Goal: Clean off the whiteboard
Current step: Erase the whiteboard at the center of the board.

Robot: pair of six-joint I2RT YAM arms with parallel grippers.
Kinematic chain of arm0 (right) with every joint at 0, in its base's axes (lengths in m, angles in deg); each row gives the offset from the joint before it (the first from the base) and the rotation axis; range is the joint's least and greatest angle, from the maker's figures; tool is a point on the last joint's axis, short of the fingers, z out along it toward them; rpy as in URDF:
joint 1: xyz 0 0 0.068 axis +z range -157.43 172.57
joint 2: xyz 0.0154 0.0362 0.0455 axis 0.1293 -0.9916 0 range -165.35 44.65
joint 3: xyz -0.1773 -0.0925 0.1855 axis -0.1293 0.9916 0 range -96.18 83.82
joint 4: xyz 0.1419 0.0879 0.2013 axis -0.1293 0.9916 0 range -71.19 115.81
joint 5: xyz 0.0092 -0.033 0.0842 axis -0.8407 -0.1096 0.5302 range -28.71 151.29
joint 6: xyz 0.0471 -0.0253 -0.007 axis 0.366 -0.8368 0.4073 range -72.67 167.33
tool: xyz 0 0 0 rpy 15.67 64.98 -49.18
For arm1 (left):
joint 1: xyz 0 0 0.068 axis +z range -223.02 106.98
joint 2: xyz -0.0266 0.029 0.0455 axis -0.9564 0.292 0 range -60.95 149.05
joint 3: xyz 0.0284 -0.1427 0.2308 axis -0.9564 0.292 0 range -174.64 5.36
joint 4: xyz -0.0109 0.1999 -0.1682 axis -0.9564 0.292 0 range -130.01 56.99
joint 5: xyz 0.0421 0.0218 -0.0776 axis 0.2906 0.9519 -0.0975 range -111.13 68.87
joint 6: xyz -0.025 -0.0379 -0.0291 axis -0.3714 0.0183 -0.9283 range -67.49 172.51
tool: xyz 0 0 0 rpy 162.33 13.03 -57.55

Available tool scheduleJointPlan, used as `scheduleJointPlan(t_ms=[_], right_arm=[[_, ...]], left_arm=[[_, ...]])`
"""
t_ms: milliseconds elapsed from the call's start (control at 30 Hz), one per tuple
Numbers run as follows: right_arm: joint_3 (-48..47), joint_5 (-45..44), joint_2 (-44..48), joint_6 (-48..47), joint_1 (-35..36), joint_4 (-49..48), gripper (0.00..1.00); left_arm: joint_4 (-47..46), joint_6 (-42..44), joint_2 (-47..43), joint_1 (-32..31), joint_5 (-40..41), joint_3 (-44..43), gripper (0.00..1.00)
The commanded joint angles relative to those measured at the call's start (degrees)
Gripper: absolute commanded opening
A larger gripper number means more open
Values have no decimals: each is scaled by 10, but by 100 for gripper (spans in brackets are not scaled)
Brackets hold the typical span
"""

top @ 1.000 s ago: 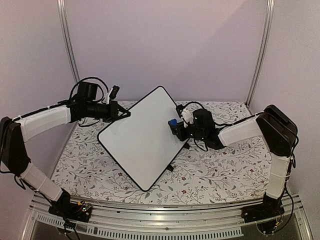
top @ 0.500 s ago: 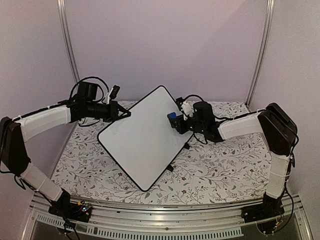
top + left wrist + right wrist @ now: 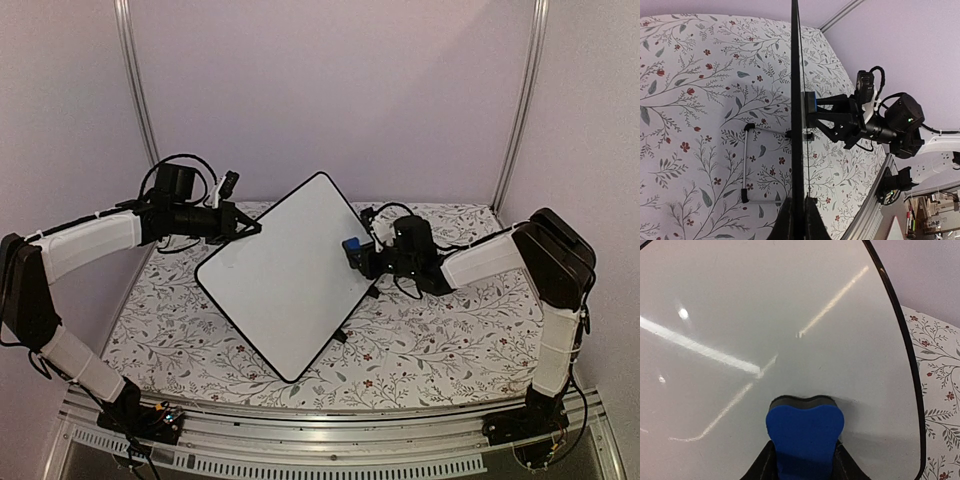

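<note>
Right jaws, clamping eraser point(image 3: 351, 245), slid back down whiteboard point(image 3: 280, 285)

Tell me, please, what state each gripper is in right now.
Left gripper: closed on the edge of the whiteboard.
Right gripper: closed on the blue eraser, which is pressed against the whiteboard.

1. The top external camera sat high behind the arm bases, looking down and forward across the whole table point(image 3: 420, 350).
2. The left wrist camera looked closely, edge-on, along the whiteboard point(image 3: 797, 125), toward the table's right edge and the right gripper point(image 3: 816, 107).
3. The right wrist camera faced the board's surface from very near, over the blue eraser point(image 3: 805, 432).
4. All three views shared the whiteboard and the eraser.
</note>
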Motion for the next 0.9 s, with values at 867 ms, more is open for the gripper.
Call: scheduleJointPlan(t_ms=[867], right_arm=[[-180, 25, 3, -84, 120, 275, 34]], left_arm=[[-11, 40, 13, -4, -1, 6, 0]])
